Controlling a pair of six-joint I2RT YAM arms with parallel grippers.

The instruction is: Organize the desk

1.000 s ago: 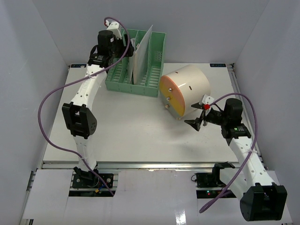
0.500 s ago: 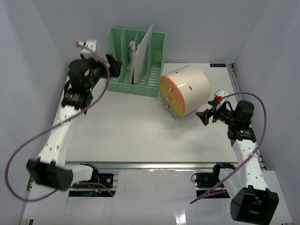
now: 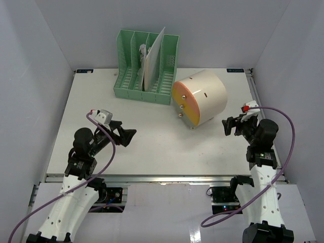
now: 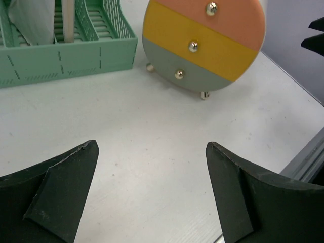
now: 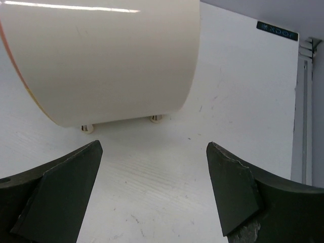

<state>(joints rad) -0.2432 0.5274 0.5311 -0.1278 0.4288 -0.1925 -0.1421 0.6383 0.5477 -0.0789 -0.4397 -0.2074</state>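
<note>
The white desk (image 3: 152, 147) holds a green file rack (image 3: 147, 71) at the back and a cream drawer box (image 3: 200, 96) standing on its feet. My left gripper (image 3: 126, 135) hovers well above the desk's front left, open and empty, pointing toward the drawer box's striped face (image 4: 202, 43). My right gripper (image 3: 230, 125) stands open and empty just right of the drawer box, whose cream side (image 5: 101, 55) shows at the upper left of its wrist view. Bare desk (image 4: 152, 126) shows between the left gripper (image 4: 152, 192) fingers, and likewise between the right gripper (image 5: 154, 192) fingers.
White papers stand in the rack's slots (image 3: 152, 61). A metal rail (image 3: 162, 178) runs along the desk's front edge. White walls enclose the desk on three sides. The rack's front wall (image 4: 66, 55) shows at the upper left of the left wrist view.
The left arm has swung away from the rack down to the desk's front left, opening a little wider early on. The right gripper has drawn back to the right, away from the drawer box.
</note>
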